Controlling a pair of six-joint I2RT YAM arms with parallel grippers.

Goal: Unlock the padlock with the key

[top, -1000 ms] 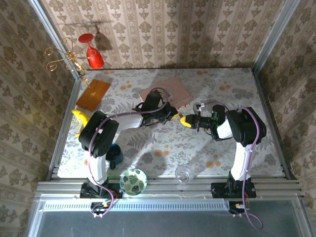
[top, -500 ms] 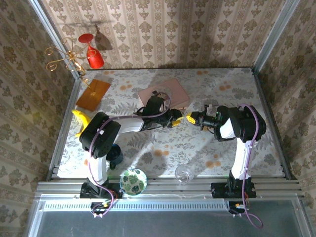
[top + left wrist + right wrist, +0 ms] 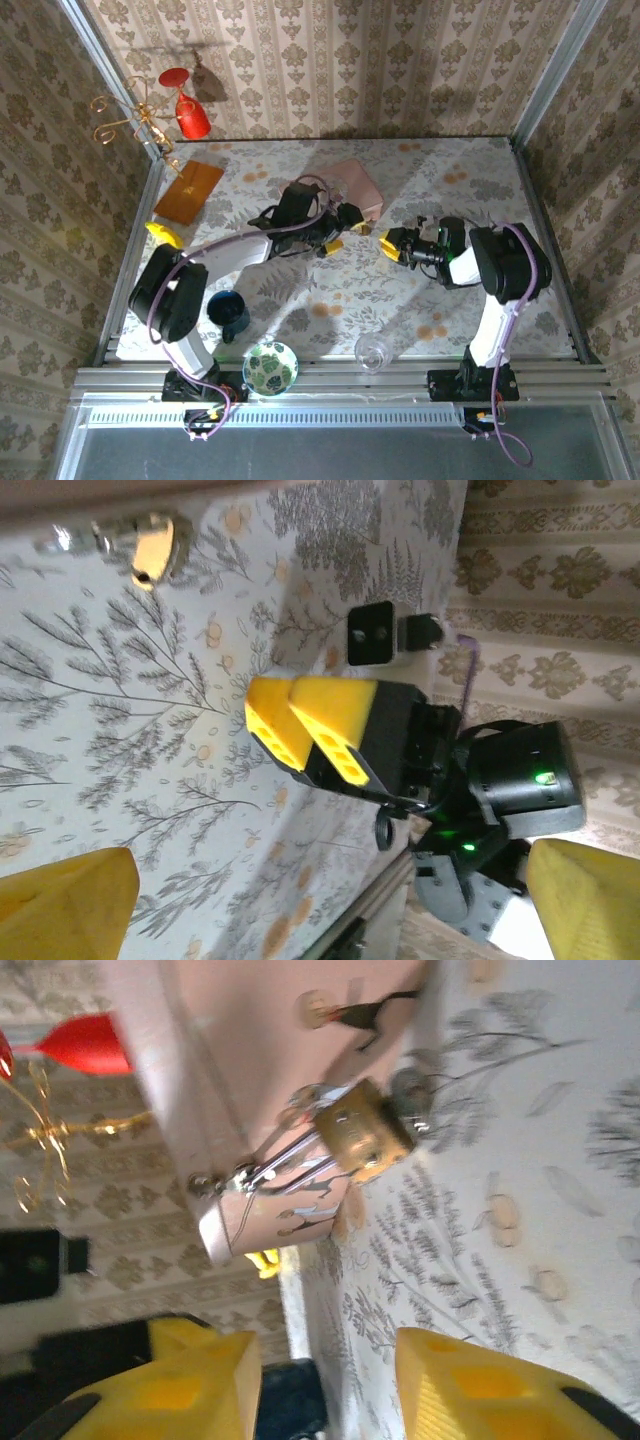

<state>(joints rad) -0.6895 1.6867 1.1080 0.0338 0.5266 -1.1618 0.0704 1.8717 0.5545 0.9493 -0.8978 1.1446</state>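
Observation:
The padlock (image 3: pixel 362 1132) is a small brass-grey lock hanging by its silver shackle from the front of the pink picture-lidded box (image 3: pixel 260 1020). It rests against the flowered tablecloth. A small grey piece, perhaps the key (image 3: pixel 408 1093), sticks out of its end. The left wrist view shows the padlock (image 3: pixel 150 546) at the top left. My left gripper (image 3: pixel 340 230) is wide open just left of the lock, with nothing between its yellow fingers (image 3: pixel 62 900). My right gripper (image 3: pixel 392 243) is open and empty a short way to the right of the lock, seen as (image 3: pixel 310 730).
The pink box (image 3: pixel 355 185) lies at mid-back of the table. A dark blue cup (image 3: pixel 228 312), a green patterned bowl (image 3: pixel 270 367) and a clear glass (image 3: pixel 371 351) stand near the front edge. A banana (image 3: pixel 163 233) and an orange board (image 3: pixel 188 192) lie at the left.
Both grippers were shut and close together at the lock; both have opened. The right gripper has drawn back to the right and the left arm has shifted left.

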